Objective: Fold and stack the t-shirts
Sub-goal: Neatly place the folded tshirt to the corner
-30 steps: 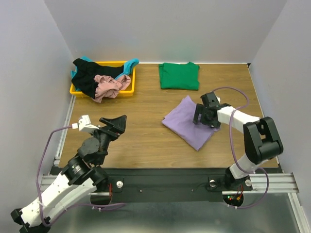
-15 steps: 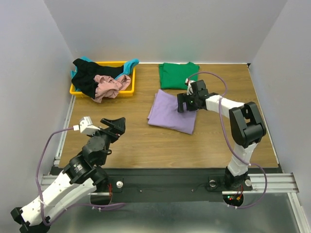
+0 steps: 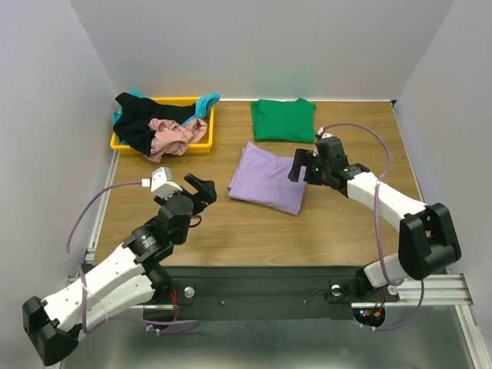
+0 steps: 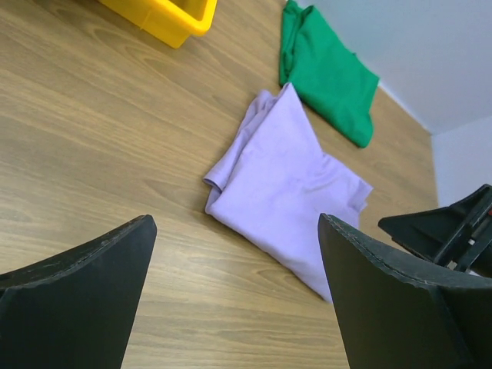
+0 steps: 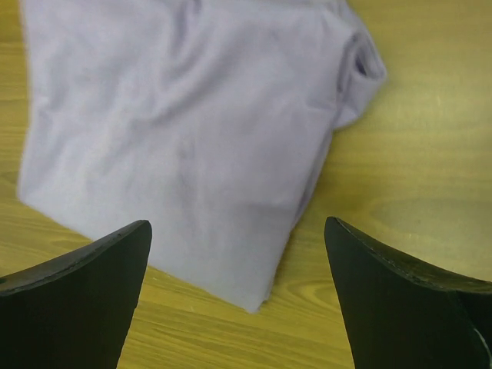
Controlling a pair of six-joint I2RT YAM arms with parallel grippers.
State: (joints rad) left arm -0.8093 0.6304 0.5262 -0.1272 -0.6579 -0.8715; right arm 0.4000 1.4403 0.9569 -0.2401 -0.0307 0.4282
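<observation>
The purple t-shirt (image 3: 265, 178) lies folded in a flat, slightly wrinkled rectangle, while the right gripper (image 3: 299, 166) and the left gripper (image 3: 203, 190) both have their fingers apart, empty.

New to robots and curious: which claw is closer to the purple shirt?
Right. The right claw is at the right edge of the purple shirt; the left claw sits apart, off its left side.

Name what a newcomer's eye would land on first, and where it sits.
The folded purple t-shirt lies mid-table, with the right gripper open at its right edge. Behind it, a folded green t-shirt sits by the far edge. The yellow tray at far left holds a jumbled heap of black, pink and teal shirts.
</observation>
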